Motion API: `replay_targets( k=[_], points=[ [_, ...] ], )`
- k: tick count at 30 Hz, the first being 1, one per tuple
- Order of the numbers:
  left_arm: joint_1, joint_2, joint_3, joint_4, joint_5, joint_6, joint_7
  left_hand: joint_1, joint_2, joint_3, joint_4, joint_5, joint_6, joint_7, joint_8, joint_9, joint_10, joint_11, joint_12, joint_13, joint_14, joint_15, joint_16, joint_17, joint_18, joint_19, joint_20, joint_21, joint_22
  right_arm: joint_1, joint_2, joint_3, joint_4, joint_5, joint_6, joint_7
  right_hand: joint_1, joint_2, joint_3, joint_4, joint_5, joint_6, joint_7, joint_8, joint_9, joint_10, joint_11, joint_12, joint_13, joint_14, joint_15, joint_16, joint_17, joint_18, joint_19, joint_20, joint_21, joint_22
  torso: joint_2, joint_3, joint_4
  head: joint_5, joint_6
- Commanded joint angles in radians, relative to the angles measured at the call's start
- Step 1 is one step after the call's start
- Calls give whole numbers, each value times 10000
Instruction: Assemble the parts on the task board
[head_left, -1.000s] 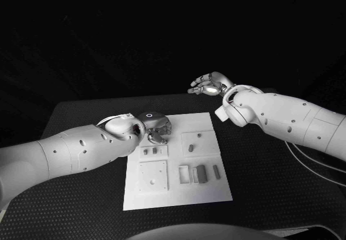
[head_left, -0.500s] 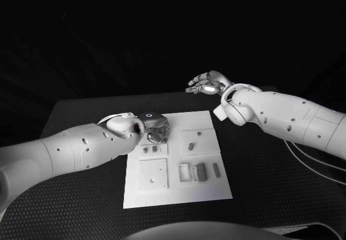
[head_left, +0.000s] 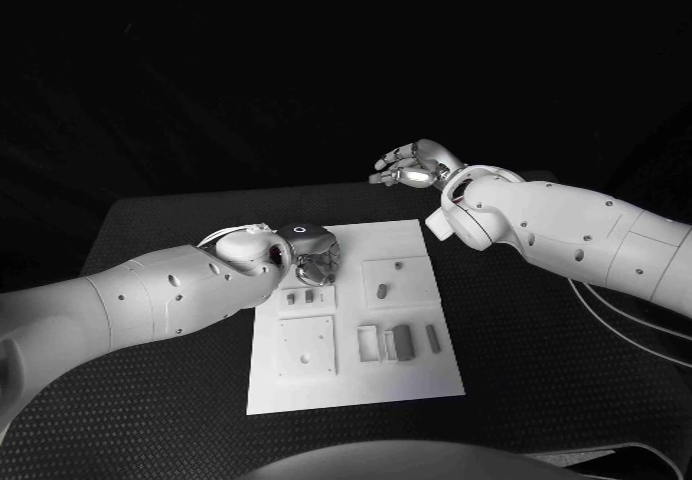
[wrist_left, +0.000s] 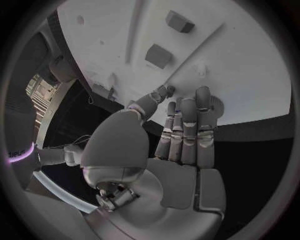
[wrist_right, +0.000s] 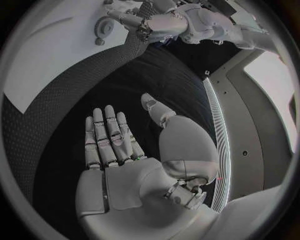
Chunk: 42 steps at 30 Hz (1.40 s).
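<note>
Your left hand (head_left: 307, 255) is hovering, fingers partly curled and empty, over the flat white task board (head_left: 418, 385); your right hand (head_left: 415, 167) is empty too.

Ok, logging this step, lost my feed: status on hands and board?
Left hand mostly closed, fingertips over the task board's far edge. Right hand open, raised near the table's far edge. Grey parts lying on board, nothing blocking.

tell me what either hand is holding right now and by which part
Nothing is held. The left hand hovers with fingers partly curled over the task board; the right hand is open above the table.
</note>
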<state>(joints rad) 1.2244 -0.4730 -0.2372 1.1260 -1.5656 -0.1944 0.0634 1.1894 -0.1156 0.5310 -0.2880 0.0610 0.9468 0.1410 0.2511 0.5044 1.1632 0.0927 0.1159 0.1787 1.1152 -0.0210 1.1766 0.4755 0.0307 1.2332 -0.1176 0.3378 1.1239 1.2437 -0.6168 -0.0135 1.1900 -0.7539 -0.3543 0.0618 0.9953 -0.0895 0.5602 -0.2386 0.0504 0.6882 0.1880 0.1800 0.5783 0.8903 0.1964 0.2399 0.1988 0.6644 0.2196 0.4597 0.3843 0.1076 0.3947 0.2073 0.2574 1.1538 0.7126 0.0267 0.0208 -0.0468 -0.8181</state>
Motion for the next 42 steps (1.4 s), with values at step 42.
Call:
replay_targets(
  k=[42],
  points=[
    [-239, 362, 2, -568, -62, -53, -197, -61, 533, 331, 21, 210, 229, 37, 144, -109, 315, -73, -109, 138, 377, -67, 344, 161, 675, 286, -95, 309, 495, -3, 46, 3, 45, 23, 201, -16, -17, -11, -57, 109, -17, -91, 596, 74, -57, 162, 5, -147, -187, 41, 56, -164, -68, -164, -121, 9, -144, 78, -5, -12, -17, 1, -76]
  ],
)
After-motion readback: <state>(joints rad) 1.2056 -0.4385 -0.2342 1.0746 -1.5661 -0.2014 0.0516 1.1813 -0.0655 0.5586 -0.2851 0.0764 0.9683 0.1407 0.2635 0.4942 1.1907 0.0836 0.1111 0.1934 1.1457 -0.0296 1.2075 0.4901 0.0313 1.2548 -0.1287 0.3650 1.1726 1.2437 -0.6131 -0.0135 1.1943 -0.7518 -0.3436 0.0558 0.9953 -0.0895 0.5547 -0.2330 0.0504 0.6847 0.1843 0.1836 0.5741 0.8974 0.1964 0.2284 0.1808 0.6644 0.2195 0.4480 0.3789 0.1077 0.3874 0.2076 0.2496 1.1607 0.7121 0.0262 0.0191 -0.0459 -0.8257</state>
